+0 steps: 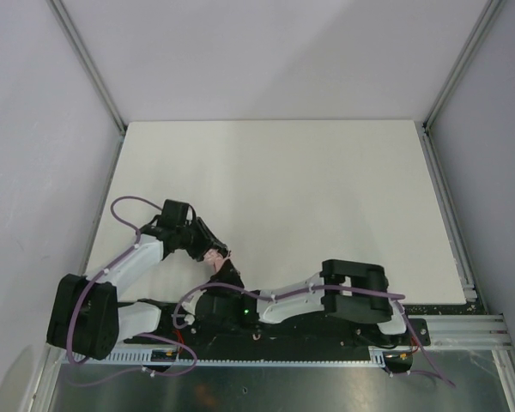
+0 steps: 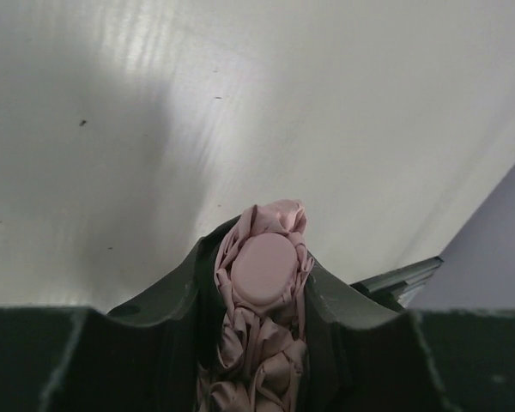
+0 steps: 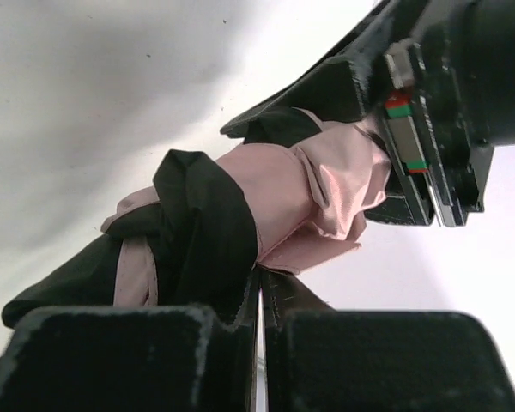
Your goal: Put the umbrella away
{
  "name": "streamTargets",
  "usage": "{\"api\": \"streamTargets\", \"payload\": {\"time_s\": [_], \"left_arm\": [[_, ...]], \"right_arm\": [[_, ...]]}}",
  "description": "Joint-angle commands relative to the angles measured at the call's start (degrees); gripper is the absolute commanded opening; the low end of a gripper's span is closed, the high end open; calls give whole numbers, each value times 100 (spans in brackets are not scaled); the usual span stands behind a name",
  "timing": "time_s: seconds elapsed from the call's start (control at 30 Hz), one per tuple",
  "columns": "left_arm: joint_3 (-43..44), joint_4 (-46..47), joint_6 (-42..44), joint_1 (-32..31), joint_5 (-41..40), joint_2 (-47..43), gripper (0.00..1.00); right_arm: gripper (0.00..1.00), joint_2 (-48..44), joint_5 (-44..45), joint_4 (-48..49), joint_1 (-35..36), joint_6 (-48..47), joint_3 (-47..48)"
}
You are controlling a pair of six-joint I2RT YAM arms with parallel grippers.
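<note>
Our left fingers [image 2: 176, 296] pinch the pale pink folded fabric umbrella [image 2: 262, 275]; our right fingers [image 3: 232, 330] are pressed together beside it. It seems light and squashy, so we would grip around its stiffer middle.

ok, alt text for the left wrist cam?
The left gripper is clamped on a folded pale pink umbrella, whose round pink end faces the camera with fabric bunched around it. Behind it lies the white table, with a grey wall at the right edge.

A white table [image 1: 283, 189] bears a few tiny dark specks [image 2: 83, 123].
</note>
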Motion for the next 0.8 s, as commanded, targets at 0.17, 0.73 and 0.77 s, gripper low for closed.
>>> {"api": "streamTargets", "payload": {"time_s": [0.17,0.73,0.77], "left_arm": [[703,-59,-932,-127,1377,-179,0],[1796,1085,632,349,1054,-264,0],[1883,1118,657,379,1045,-257,0]], "right_arm": [[0,1430,-466,-297,166,-165,404],[99,-2389,-1132,-1102,-2,2574,-107],[99,-2660,-1333,-1159,-8,2722,-195]]}}
